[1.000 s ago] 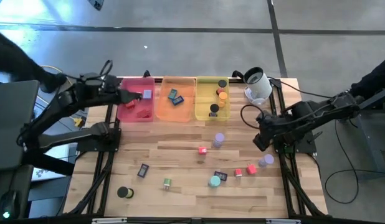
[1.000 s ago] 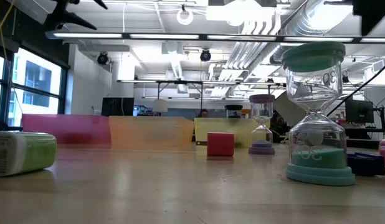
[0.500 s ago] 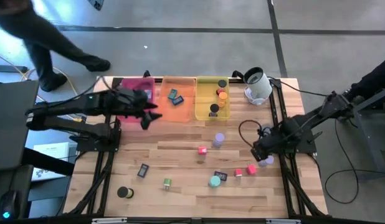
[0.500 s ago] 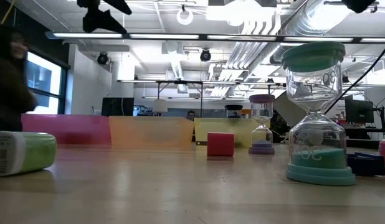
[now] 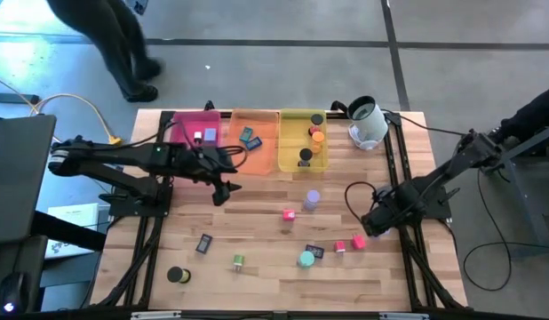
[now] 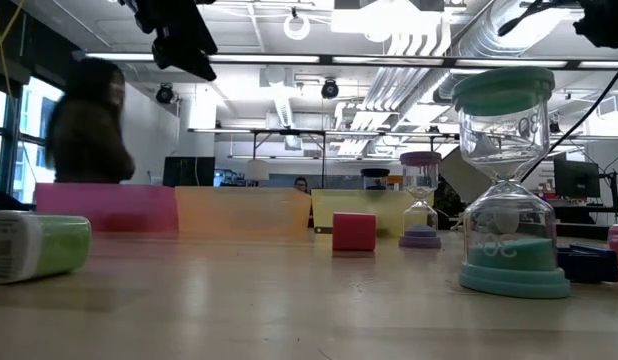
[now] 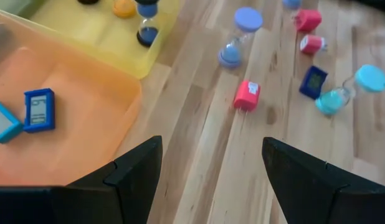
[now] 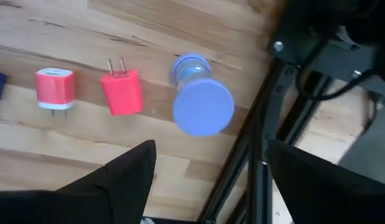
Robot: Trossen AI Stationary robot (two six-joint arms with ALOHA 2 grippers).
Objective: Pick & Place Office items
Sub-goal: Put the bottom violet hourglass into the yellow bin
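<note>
Right wrist view: right gripper (image 8: 205,180) spread wide, empty, directly above a purple sand timer (image 8: 202,106); two red plugs (image 8: 121,92) beside it. Left gripper (image 7: 211,174) wide, empty; red cube (image 7: 247,95) ahead, orange tray (image 7: 68,124) alongside.

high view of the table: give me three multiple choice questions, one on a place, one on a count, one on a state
1. Where do the two flat blue rectangular pieces lie?
A. in the translucent orange tray
B. in the translucent yellow tray
C. on the bare wood

2. How many red plug-shaped cubes lie beside the purple-capped sand timer under the right tool?
A. none
B. two
C. four

3. What is the left tool doing?
A. clamped on a red cube
C. open and empty above the table
B. shut inside the pink tray

Answers: 1 A, both sit inside the orange tray. 2 B, the right wrist view shows two. 3 C, its fingers stand apart with only wood between them.
</note>
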